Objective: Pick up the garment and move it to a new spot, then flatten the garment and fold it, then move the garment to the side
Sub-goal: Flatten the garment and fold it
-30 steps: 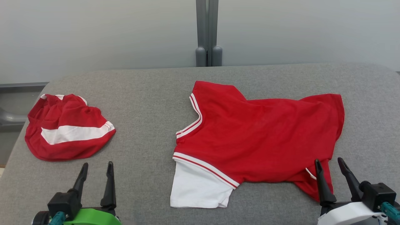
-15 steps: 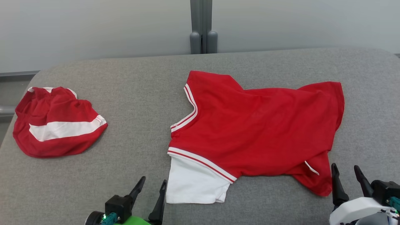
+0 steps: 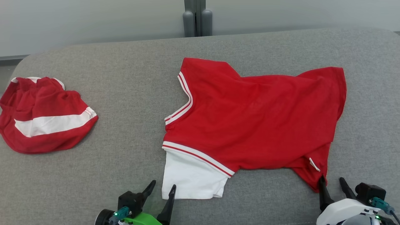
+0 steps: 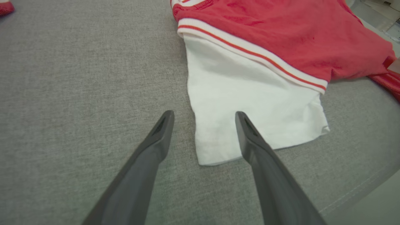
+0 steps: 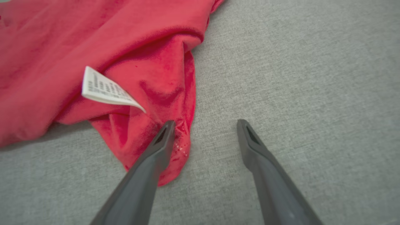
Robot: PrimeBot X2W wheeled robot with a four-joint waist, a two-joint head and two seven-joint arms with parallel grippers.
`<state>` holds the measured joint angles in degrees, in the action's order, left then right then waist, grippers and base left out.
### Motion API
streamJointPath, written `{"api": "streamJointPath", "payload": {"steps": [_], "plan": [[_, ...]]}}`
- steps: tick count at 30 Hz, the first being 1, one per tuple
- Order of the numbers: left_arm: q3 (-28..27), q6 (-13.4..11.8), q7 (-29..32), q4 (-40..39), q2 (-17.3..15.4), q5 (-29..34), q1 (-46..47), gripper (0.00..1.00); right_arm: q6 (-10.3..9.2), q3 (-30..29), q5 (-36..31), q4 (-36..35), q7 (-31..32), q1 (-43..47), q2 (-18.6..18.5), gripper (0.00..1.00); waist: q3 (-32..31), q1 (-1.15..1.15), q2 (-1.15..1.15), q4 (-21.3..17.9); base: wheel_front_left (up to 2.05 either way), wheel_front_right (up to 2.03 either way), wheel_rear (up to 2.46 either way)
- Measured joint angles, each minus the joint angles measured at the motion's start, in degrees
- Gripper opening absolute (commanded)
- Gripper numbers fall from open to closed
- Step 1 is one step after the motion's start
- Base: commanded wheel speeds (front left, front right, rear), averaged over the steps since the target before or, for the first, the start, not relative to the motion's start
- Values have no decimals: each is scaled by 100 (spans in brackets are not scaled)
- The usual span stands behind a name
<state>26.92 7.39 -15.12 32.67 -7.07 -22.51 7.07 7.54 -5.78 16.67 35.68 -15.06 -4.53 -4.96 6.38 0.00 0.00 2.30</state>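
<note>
Shirt (image 3: 256, 118) location? the first asked.

Centre-right of the head frame, spread on the grey pad (image 3: 125, 78), with its white sleeve (image 3: 190, 178) at lower centre, the second said. A red-and-white bundle (image 3: 43, 115) sat at the left edge, well apart.

And what had changed in the last second?

The head camera had tipped down, so the whole picture slid; that was no move of the cloth. But the left claw (image 3: 163, 184) had truly travelled, from the lower left, nearer the bundle, across to the sleeve's lower-left corner. In its wrist view one finger stood over white cloth and the other over grey pad.

The right claw (image 3: 331, 179)?

It had kept to the hem corner (image 5: 137, 137) at lower right, by the tag (image 5: 106, 89), with one finger over red and one over grey.

Grasping anything?

No. Both stood spread wide, released, holding nothing.

Meaning?

Probably both were lining up on the near edge to pinch sleeve and corner together, so a lift or a flattening pull looked next. Folding had not begun.
</note>
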Motion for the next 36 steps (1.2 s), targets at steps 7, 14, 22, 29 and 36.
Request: {"api": "streamJointPath", "payload": {"steps": [7,14,22,29,36], "plan": [[361,0,-1,208,55,-145,78,100,-2,271,219,8,-12,-4,119,100,39,0,0,30,0,0,0],[593,0,-8,457,89,-270,127,100,-7,543,531,-5,-21,94,156,93,22,0,0,12,0,0,0],[847,-1,-14,804,170,-602,357,0,-5,957,843,-68,-18,110,202,0,-26,0,0,-2,0,0,0],[519,0,-1,237,92,-694,378,0,-5,727,732,-848,-8,137,175,0,-74,0,0,-7,0,0,0],[-175,0,-2,-805,-78,-855,409,0,-5,594,572,-1708,-9,52,-24,0,-90,0,0,-19,0,0,0]]}}
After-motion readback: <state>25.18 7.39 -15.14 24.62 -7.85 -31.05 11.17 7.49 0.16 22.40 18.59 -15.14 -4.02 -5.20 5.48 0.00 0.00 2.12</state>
